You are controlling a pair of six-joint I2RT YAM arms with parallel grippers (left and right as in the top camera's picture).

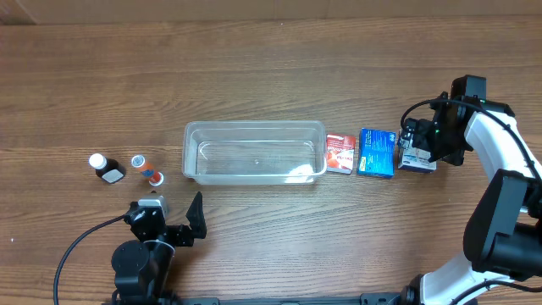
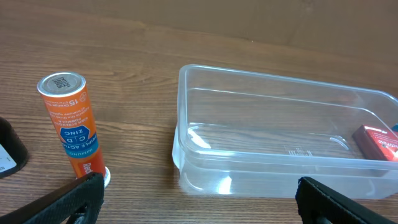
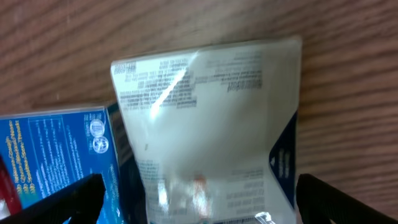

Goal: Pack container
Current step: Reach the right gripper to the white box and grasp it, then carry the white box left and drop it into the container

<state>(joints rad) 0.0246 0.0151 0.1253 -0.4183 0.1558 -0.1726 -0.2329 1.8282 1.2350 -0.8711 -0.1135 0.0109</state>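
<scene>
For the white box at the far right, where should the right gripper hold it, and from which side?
Probably from above, pinching the white box across its side edges: it lies flat, and the open right gripper straddles it. The blue box sits close beside.

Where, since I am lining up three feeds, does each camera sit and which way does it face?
Overhead: above the table, looking straight down on the clear rectangular plastic container; left gripper and right gripper show.
Left wrist: low, facing the container across the table; own dark fingers at bottom corners.
Right wrist: close over a white printed box; own fingers flank it.
Shared: overhead and left wrist both show the container.
</scene>
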